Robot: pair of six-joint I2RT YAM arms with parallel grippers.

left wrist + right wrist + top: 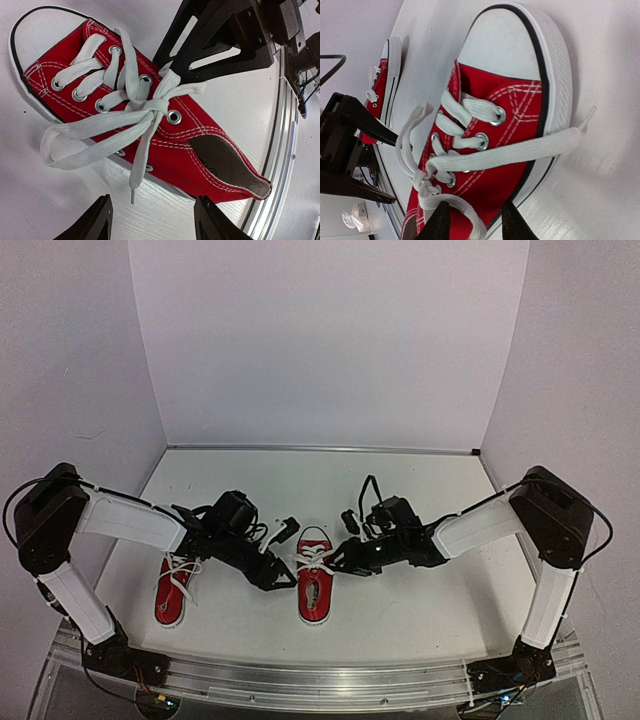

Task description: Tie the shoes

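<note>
Two small red shoes with white laces lie on the white table. One shoe [172, 592] is at the left; the other shoe [315, 585] is in the middle, between both grippers. In the left wrist view the middle shoe [200, 150] shows a loose bow [157, 106]. A lace end [134, 180] hangs just ahead of my left gripper [152, 220], which is open and empty. My right gripper [474, 220] is open over the same shoe [515, 165], with a lace loop [465, 210] lying between its fingers. The other lace end [520, 150] trails across the toe side.
An aluminium rail [320, 680] runs along the table's near edge, close behind the middle shoe's heel [282, 150]. White walls enclose the table on three sides. The left shoe [382, 75] shows at the far left of the right wrist view.
</note>
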